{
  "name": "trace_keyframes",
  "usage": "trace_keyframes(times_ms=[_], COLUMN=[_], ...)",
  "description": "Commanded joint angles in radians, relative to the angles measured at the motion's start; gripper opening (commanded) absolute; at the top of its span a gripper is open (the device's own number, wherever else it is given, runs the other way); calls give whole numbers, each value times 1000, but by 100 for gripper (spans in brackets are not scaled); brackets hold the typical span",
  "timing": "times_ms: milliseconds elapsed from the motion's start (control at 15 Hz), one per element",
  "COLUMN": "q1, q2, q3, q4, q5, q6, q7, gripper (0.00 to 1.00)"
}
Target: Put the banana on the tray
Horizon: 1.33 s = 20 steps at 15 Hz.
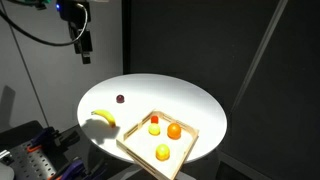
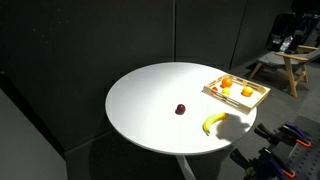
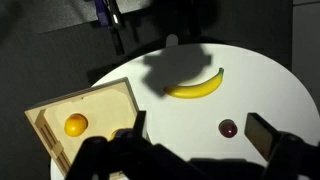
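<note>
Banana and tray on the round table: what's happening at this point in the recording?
Nothing is being handled yet. The arm's claw hangs open and empty high above the white table. The banana lies on the tabletop beside the wooden tray, not in it. The tray holds a few round fruits. A small dark fruit sits alone on the table.

Banana (image 3: 195,87) beside tray (image 3: 100,105)

The round white table (image 1: 185,95) carries the banana (image 1: 104,117), the tray (image 1: 138,144) and a small dark fruit (image 1: 120,99).
</note>
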Motion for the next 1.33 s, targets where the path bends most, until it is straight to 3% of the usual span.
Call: trace_keyframes(times_ms=[0,667,1267], q1=[-8,-15,-35], q2=[1,27,141], q3=[7,19,62], q4=[2,7,21], q5=[5,3,-2], q6=[-3,19,117], q7=[-5,20,140], gripper=[100,100,100])
